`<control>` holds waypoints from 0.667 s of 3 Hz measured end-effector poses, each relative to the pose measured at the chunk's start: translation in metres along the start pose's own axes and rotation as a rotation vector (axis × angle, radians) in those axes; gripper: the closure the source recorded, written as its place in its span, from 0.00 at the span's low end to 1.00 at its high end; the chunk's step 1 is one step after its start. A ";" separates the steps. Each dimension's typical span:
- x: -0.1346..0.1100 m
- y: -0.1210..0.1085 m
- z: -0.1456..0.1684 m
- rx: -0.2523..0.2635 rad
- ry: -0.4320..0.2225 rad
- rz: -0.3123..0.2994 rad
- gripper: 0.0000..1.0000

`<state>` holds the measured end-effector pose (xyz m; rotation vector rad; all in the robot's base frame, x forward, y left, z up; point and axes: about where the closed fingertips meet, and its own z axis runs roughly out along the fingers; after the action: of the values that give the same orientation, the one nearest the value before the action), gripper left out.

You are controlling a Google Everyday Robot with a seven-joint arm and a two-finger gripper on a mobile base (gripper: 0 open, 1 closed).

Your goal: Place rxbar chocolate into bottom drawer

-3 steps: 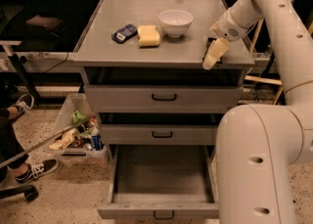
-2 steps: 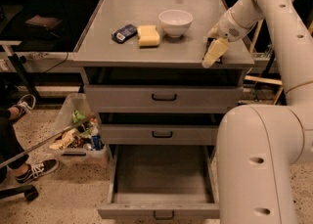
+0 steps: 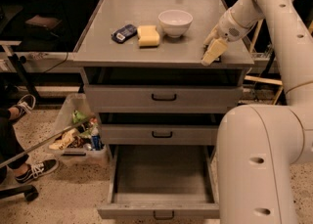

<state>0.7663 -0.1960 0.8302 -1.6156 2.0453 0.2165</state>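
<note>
My gripper (image 3: 213, 52) is low over the right front corner of the cabinet top (image 3: 146, 8), its cream tip pointing down at the surface. A small dark flat thing (image 3: 218, 58) shows partly beneath it and may be the rxbar chocolate; most of it is hidden by the gripper. The bottom drawer (image 3: 164, 176) is pulled out wide below, and its plain grey interior holds nothing. The two drawers above it are shut.
On the cabinet top stand a white bowl (image 3: 175, 22), a yellow sponge block (image 3: 148, 36) and a dark blue snack bar packet. My arm's white body (image 3: 254, 159) fills the right. A bin of rubbish (image 3: 78, 137) and a person's shoes (image 3: 32, 169) are left on the floor.
</note>
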 end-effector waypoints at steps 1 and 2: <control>-0.024 -0.001 -0.018 0.041 0.043 -0.024 0.91; -0.067 -0.009 -0.058 0.192 0.077 -0.015 1.00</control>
<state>0.7677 -0.1662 0.9142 -1.5418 2.0416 -0.0471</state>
